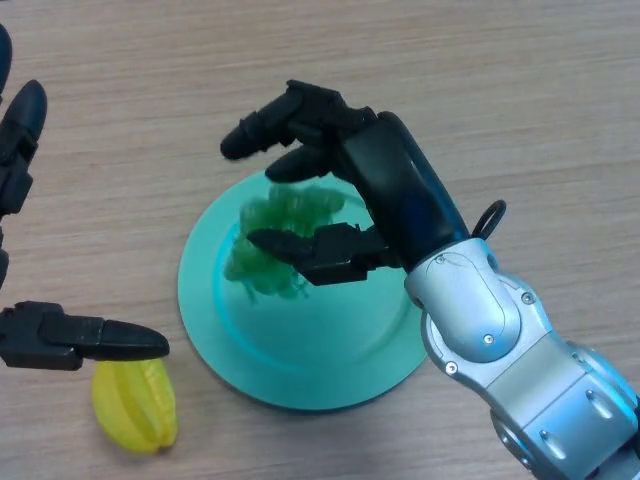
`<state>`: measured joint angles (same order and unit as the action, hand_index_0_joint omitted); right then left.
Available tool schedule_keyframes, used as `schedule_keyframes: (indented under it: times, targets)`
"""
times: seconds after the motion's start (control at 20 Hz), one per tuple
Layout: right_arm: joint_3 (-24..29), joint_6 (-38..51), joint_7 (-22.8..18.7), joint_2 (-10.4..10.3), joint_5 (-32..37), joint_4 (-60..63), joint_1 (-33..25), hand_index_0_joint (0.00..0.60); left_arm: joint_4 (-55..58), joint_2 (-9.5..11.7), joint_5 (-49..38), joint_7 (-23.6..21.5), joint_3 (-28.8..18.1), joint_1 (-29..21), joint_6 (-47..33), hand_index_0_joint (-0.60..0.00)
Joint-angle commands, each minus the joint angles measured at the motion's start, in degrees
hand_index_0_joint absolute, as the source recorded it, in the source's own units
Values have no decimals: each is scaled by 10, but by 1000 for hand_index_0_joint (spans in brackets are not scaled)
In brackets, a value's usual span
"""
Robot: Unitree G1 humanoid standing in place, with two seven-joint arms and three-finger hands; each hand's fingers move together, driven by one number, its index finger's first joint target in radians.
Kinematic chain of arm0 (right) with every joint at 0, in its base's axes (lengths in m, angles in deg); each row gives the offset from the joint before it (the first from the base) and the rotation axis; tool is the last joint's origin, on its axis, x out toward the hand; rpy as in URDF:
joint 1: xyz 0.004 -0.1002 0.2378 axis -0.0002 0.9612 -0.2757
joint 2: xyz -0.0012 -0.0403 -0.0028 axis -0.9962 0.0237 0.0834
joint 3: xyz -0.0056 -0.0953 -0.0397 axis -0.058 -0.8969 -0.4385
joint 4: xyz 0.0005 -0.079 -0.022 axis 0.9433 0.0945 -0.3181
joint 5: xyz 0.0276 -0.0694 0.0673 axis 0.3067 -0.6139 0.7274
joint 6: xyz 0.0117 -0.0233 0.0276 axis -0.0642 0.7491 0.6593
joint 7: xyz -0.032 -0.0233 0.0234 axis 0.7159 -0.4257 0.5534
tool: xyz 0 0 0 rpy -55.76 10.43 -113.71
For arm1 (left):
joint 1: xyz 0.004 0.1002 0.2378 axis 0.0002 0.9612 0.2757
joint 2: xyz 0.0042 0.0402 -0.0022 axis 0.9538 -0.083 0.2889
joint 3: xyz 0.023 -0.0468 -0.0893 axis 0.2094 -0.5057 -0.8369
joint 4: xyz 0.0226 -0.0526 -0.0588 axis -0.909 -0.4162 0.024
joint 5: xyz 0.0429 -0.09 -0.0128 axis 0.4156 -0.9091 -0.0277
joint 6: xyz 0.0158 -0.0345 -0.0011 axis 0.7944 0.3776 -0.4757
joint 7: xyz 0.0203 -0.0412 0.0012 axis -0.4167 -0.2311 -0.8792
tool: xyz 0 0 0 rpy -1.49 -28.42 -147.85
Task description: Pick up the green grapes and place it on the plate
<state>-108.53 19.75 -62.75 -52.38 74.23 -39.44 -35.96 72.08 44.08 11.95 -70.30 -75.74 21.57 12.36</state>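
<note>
right robot hand [345, 190] just starting to open over plate [300, 370], clasping nothing | green grapes [280, 240] dropping from it towards plate | risk: lifting fingers snag bunch, drag it onto tabletop [500, 80] | left robot hand [40, 335] loose, idle by yellow starfruit [135, 405]

Right hand [375, 190] over the teal plate [300, 370], fingers just starting to open, thumb below, not clamping anything. Green grapes [280, 235] are dropping towards the plate; can't tell if any fingertip touches them. Left hand [40, 335] at the left edge, fingers straight, just above a yellow starfruit [135, 405] on the wooden table [500, 80].
</note>
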Motion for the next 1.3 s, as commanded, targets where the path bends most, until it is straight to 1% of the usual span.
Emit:
schedule_keyframes:
  times: [0.05,0.2,0.3,0.4,0.5,0.55,0.6,0.65,0.7,0.75,0.8,0.85,0.95,1.05,1.15,1.3]
  targets:
    - [41,31,25,-6,-68,-25,-36,0,29,14,-14,-18,-29,-7,-91,0]
    - [55,38,29,-6,-65,-34,-28,0,33,11,-8,-17,-24,-5,-90,0]
    - [76,39,46,-6,-72,-52,-15,0,38,11,-5,-17,-21,-4,-85,0]
    - [108,37,88,-6,-91,-86,11,0,45,13,-5,-18,-18,-8,-73,0]
    - [151,35,140,-6,-96,-135,49,0,57,16,-11,-17,-15,-12,-54,0]
    - [183,47,176,-6,-99,-164,79,0,62,18,-12,-17,-14,-16,-45,0]
    - [203,61,193,-6,-98,-175,96,0,66,18,-12,-17,-13,-17,-42,0]
    - [237,93,218,-6,-92,-187,128,0,69,16,-9,-16,-10,-16,-42,0]
    - [255,109,224,-6,-79,-192,146,0,68,14,-9,-14,-8,-14,-44,0]
    - [284,138,235,-6,-53,-203,176,0,67,12,-8,-10,-5,-11,-48,0]
    - [299,157,238,-3,-37,-206,193,0,65,10,-8,-7,-4,-9,-50,0]
    - [320,195,237,5,-10,-208,222,0,64,9,-11,-4,-4,-6,-50,0]
    - [328,251,222,10,14,-201,262,0,56,7,-13,0,-4,-3,-50,0]
    - [325,280,213,9,26,-202,288,0,40,6,2,-2,0,-1,-60,0]
    - [326,279,205,9,35,-205,293,0,39,9,12,-3,0,-3,-48,0]
    - [313,280,204,9,28,-207,299,0,35,11,35,-9,6,-11,-48,0]
